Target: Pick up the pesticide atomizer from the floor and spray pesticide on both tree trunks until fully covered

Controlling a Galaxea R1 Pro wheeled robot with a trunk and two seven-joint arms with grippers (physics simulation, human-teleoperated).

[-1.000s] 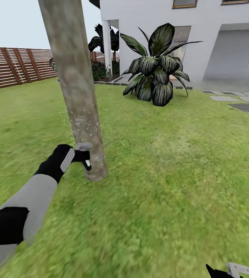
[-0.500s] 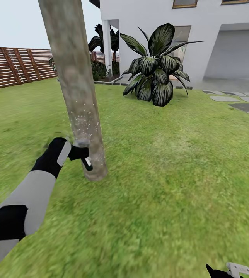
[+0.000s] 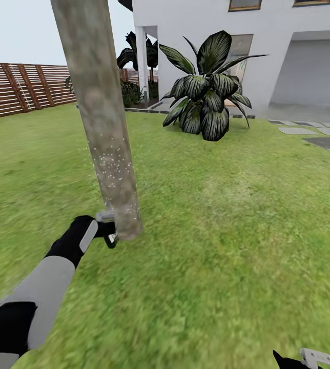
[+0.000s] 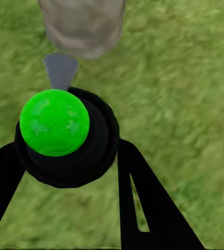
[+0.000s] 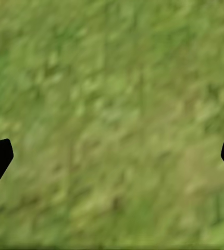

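Left gripper (image 3: 107, 231), clamped round the atomizer (image 4: 65, 136), is aiming at the trunk (image 3: 103, 123) base, centre-left; specks (image 3: 111, 164) are dotting the trunk's lower half. Right gripper (image 5: 112, 151) is hanging wide.

A white house (image 3: 247, 41) is seen at the far side, with a pale grey garage door (image 3: 313, 72) on the right and a white column (image 3: 143, 61) at its left corner. A low bush with broad dark striped leaves (image 3: 206, 87) is planted in front of the house wall. Grey stepping stones (image 3: 313, 134) are laid in the grass near the right edge. Pale sky (image 3: 16, 31) is seen at the upper left.
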